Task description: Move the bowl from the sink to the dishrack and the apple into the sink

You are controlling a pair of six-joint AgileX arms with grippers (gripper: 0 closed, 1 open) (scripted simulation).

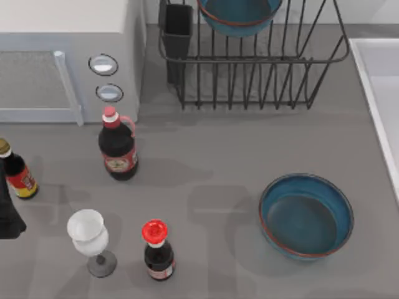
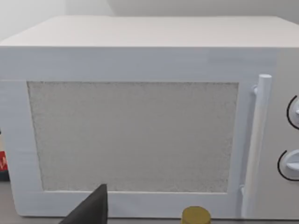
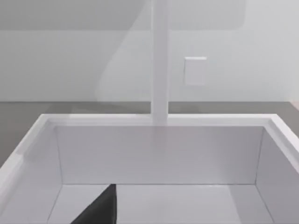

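You are looking at one teal bowl point(image 1: 306, 215) sitting upright on the grey table point(image 1: 206, 180), just beside the sink point(image 1: 374, 87) rim at the table's right edge, and a matching second bowl point(image 1: 239, 14) resting in the dishrack point(image 1: 255, 62). Your left arm point(image 1: 7, 212) is sitting at the table's left edge, facing the microwave point(image 2: 140, 121). Your right wrist camera is looking into the white basin. You cannot tell either gripper's jaw opening, as each wrist view is catching just one dark fingertip point(image 3: 98, 207).
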